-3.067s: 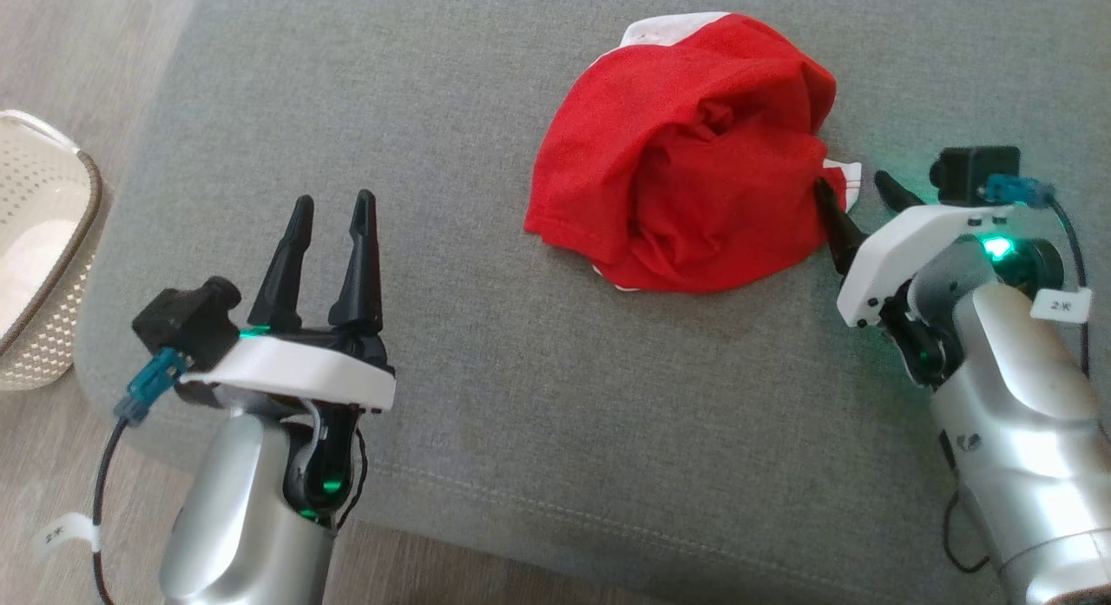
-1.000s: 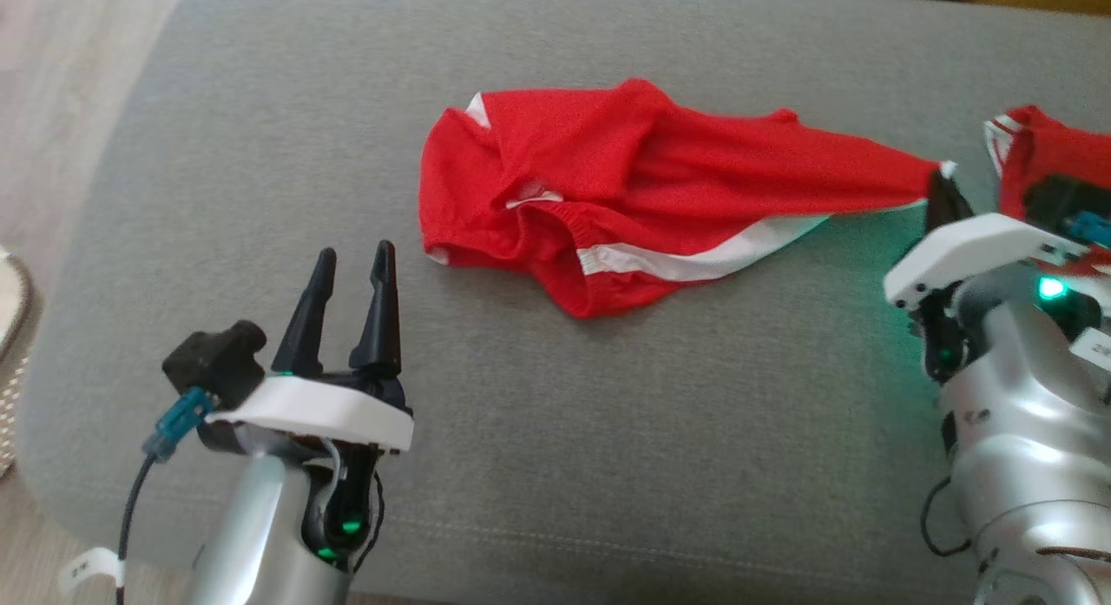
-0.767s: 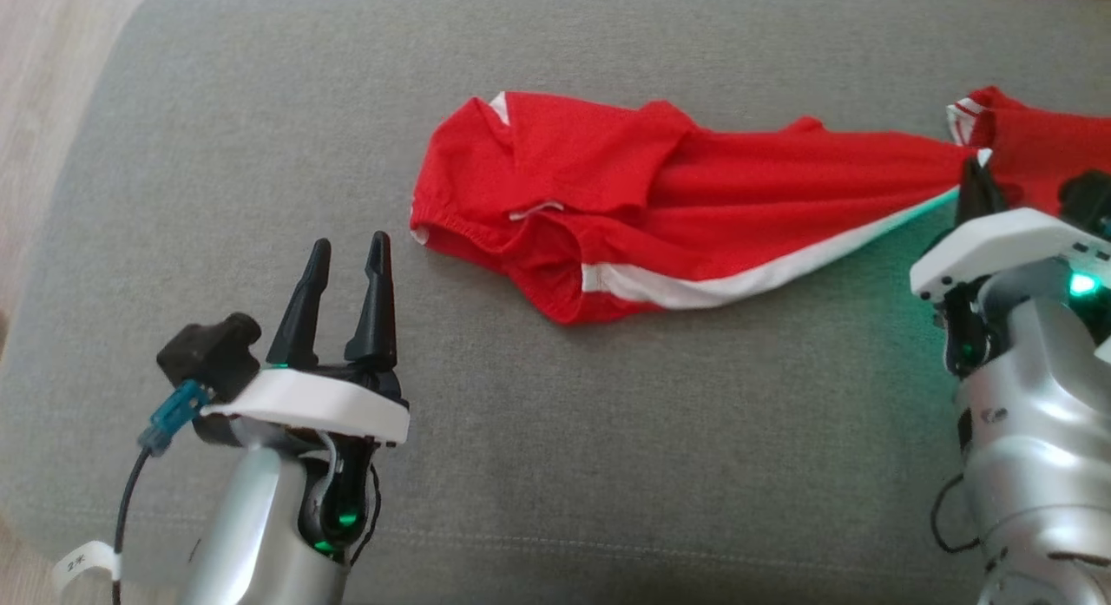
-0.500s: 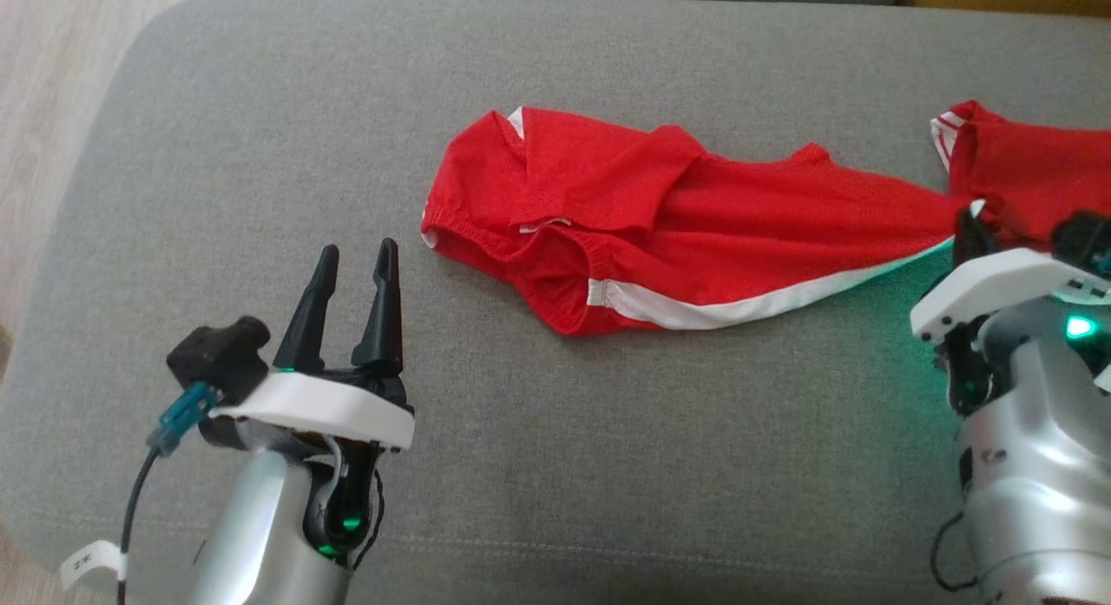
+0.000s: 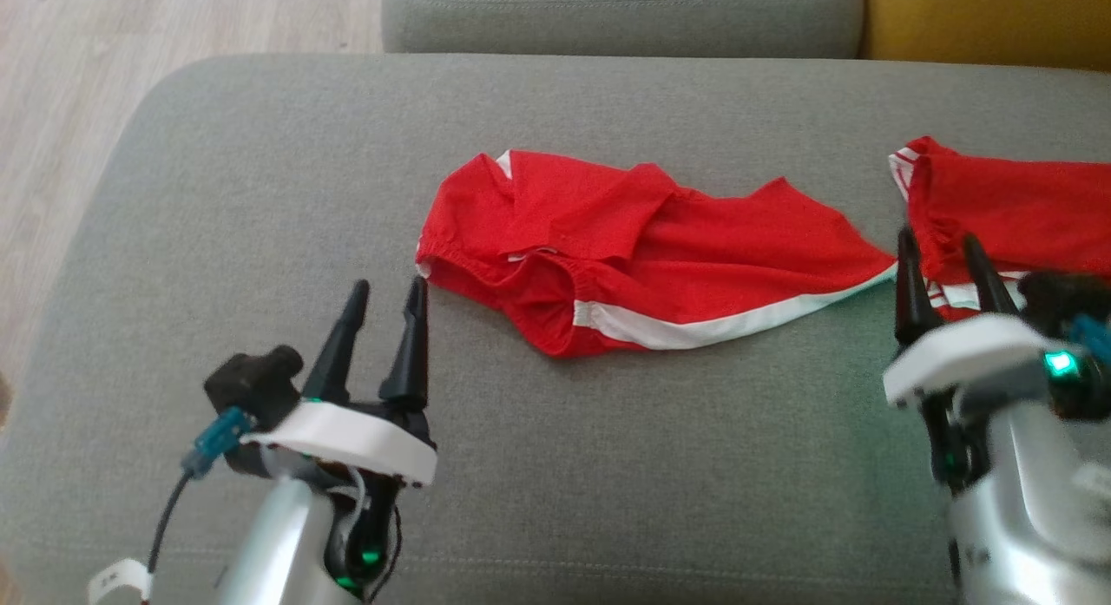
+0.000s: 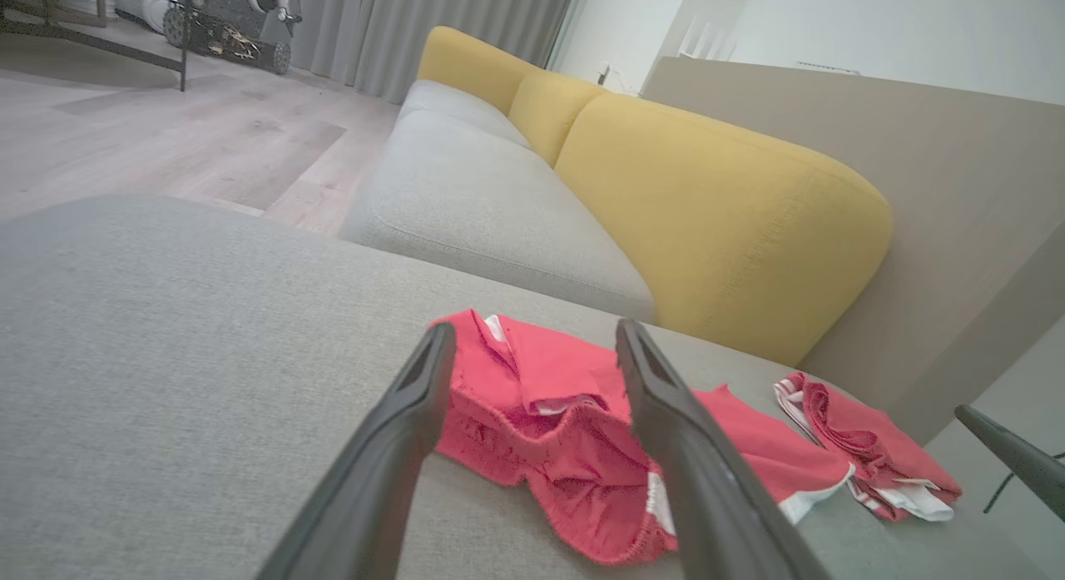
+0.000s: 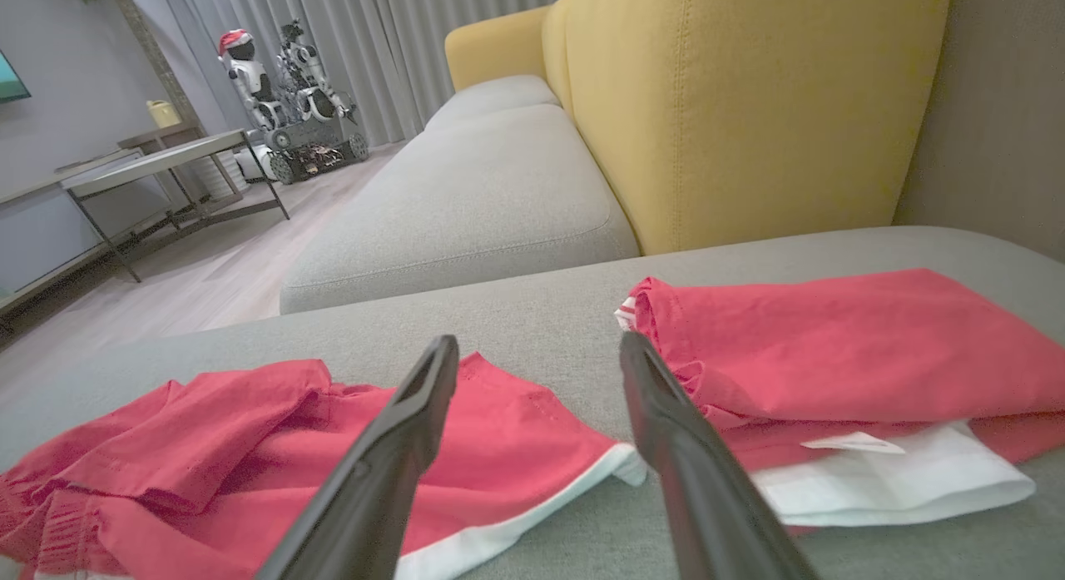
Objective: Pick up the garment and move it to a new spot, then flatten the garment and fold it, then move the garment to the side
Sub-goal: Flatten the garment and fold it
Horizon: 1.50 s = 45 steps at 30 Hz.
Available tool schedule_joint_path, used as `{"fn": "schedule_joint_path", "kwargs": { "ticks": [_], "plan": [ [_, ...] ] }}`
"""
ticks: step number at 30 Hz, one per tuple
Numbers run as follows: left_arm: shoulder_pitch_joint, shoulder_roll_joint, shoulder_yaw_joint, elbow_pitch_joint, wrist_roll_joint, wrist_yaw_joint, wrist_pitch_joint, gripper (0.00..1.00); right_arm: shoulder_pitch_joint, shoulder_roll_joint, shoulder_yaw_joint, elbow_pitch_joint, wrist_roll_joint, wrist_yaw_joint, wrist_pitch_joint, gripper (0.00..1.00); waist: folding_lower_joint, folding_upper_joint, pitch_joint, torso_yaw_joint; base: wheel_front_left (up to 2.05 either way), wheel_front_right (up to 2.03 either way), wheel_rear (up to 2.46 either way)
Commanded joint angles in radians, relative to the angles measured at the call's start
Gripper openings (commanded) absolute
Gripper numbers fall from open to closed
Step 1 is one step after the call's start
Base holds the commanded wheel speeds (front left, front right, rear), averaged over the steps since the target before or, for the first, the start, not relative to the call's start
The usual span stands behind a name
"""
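The garment [image 5: 642, 258] is a pair of red shorts with a white stripe, lying crumpled and stretched sideways in the middle of the grey cushion [image 5: 608, 466]. My right gripper [image 5: 937, 240] is open just off the garment's right corner, with nothing between its fingers. The right wrist view shows that corner [image 7: 582, 455] lying under the gap between the right gripper's [image 7: 538, 345] fingers. My left gripper [image 5: 389, 286] is open at the lower left, its tips just short of the waistband. The left wrist view shows the garment [image 6: 566, 422] beyond the left gripper [image 6: 534, 334].
A second red garment [image 5: 1007, 214] with white trim lies folded at the right edge, close behind my right gripper. A yellow backrest [image 5: 981, 19] and another grey seat cushion [image 5: 608, 15] stand at the back. Wooden floor [image 5: 69, 110] runs along the left.
My right gripper has opened and let go of the garment's right corner, which has dropped slack onto the cushion. The head camera has shifted. The left gripper stays open.
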Motion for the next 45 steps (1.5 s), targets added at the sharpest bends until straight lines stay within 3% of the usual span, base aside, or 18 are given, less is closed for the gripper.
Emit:
{"fn": "schedule_joint_path", "kwargs": {
  "ticks": [1, 7, 15, 22, 29, 45],
  "plan": [
    [-0.025, 0.012, 0.020, -0.036, -0.003, 0.005, -0.005, 1.00, 0.013, -0.004, 0.029, -0.064, 0.003, 0.007, -0.019, 1.00, 0.0000, -0.0001, -0.006, -0.007, 0.00, 0.00, 0.00],
    [-0.006, 0.012, -0.038, -0.029, -0.020, 0.005, -0.005, 1.00, 0.155, -0.001, 0.049, -0.221, 0.000, 0.007, -0.060, 1.00, 0.0000, -0.0001, -0.002, -0.034, 0.00, 0.00, 0.00],
    [-0.029, 0.012, -0.150, 0.018, -0.043, -0.015, -0.005, 1.00, 0.182, 0.005, 0.041, -0.289, -0.016, 0.007, -0.059, 1.00, 0.0000, -0.0001, 0.019, -0.079, 0.00, 0.00, 0.00],
    [-0.109, 0.012, -0.252, 0.130, -0.065, -0.027, 0.003, 1.00, 0.171, 0.008, 0.045, -0.302, -0.012, 0.007, -0.058, 1.00, 0.0000, -0.0001, 0.040, -0.120, 0.00, 0.00, 0.00],
    [-0.209, 0.012, -0.282, 0.257, -0.066, 0.016, 0.003, 1.00, 0.157, 0.008, 0.063, -0.296, 0.006, 0.007, -0.063, 1.00, 0.0000, -0.0001, 0.060, -0.154, 0.00, 0.00, 0.00],
    [-0.327, 0.012, -0.361, 0.431, -0.093, 0.013, -0.003, 1.00, 0.137, 0.008, 0.078, -0.272, 0.026, 0.007, -0.080, 1.00, 0.0000, -0.0001, 0.065, -0.185, 0.00, 0.00, 0.00]
  ]
}}
